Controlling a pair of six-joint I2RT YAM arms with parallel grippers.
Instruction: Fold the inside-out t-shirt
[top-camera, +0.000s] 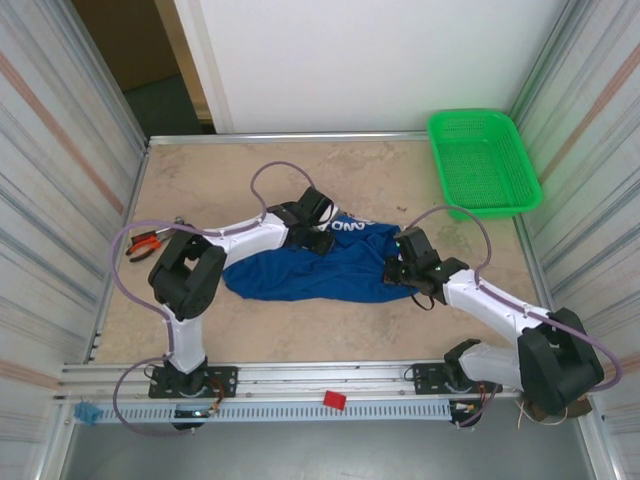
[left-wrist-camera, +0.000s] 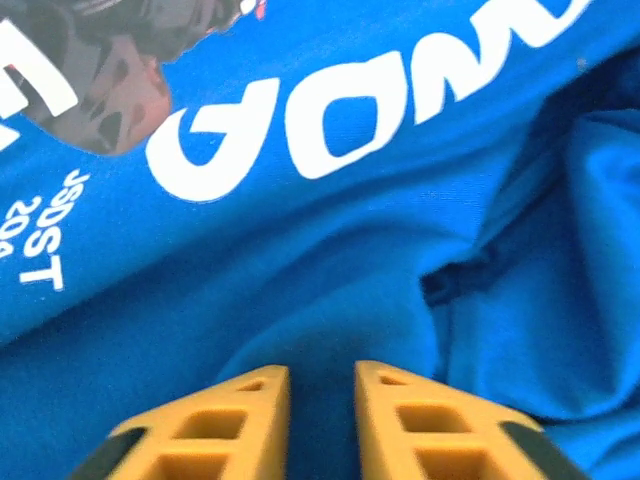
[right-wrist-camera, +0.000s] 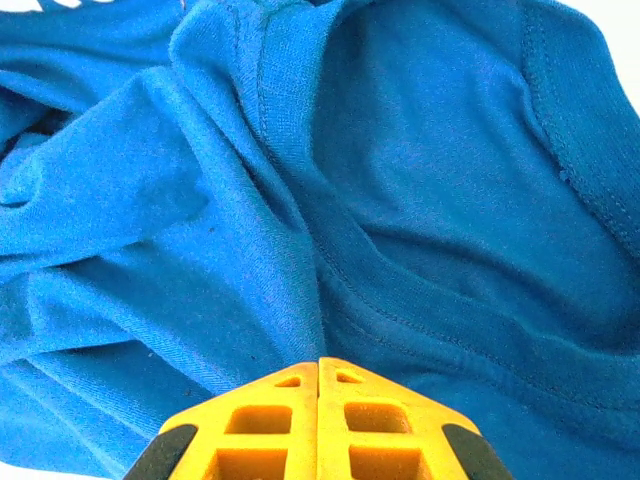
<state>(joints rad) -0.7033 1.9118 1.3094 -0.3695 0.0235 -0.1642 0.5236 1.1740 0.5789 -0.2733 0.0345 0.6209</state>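
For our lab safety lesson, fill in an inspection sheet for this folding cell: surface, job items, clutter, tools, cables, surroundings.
surface: beige table
job's things: blue t-shirt bunched mid-table, white lettering showing
clutter: green basket far-right corner; pliers at left edge; red piece on front rail
tools: left tool closing over t-shirt; right tool shut on t-shirt
cables: purple loops arching over table
surroundings: corrugated side panels, white back wall

The left arm (top-camera: 248, 236) and the right arm (top-camera: 490, 305) have white tubes and chunky black joints. A thin purple cable (top-camera: 262, 172) loops along each. The jaws are yellow, with little square holes.
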